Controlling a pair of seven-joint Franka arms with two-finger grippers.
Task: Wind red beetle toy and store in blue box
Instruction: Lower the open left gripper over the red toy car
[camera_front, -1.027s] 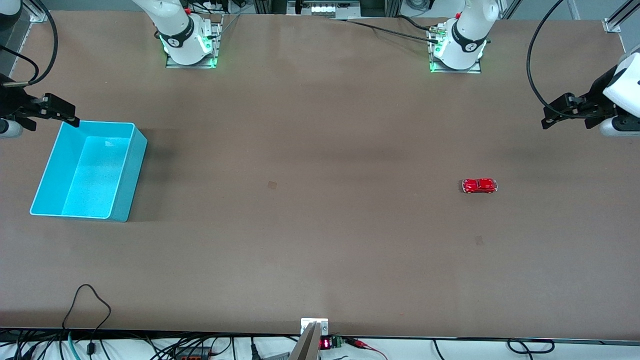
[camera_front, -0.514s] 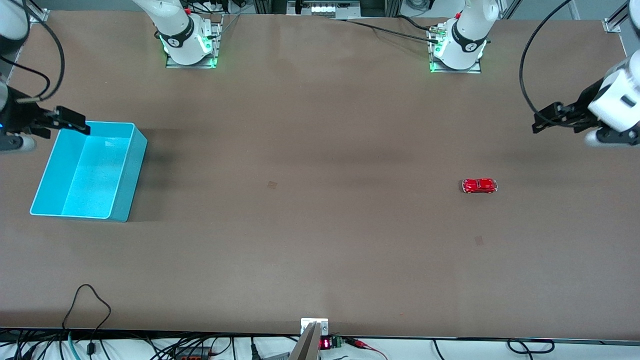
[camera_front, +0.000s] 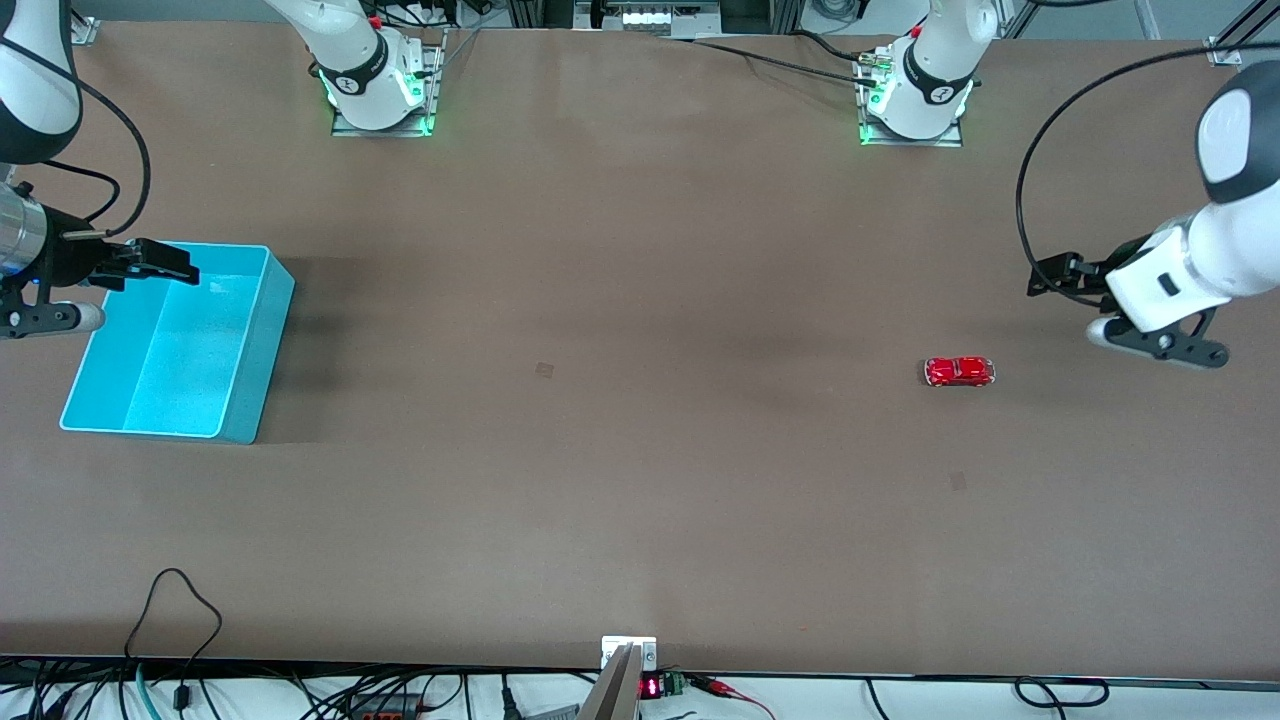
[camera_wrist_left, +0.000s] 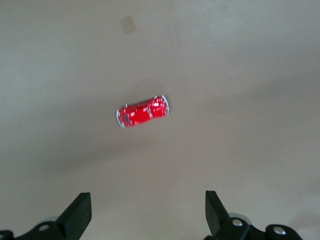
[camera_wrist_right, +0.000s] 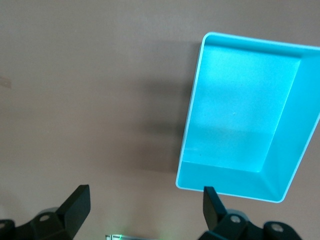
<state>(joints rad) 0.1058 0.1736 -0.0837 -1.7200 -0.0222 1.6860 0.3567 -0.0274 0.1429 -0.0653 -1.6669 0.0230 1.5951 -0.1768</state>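
Observation:
The red beetle toy (camera_front: 959, 371) stands on its wheels on the brown table toward the left arm's end; it also shows in the left wrist view (camera_wrist_left: 143, 111). My left gripper (camera_front: 1050, 273) hangs open and empty in the air, apart from the toy and closer to the left arm's end of the table. The blue box (camera_front: 255, 335) sits empty at the right arm's end; it also shows in the right wrist view (camera_wrist_right: 192, 120). My right gripper (camera_front: 165, 261) is open and empty over the box's rim on the robots' side.
Two small dark marks (camera_front: 545, 370) lie flat on the table, one near the middle and one nearer the front camera than the toy. Cables (camera_front: 180, 610) trail along the table's front edge.
My left gripper has moved toward the toy and lower. My right gripper has moved inward over the box's rim. The toy and the box have not moved.

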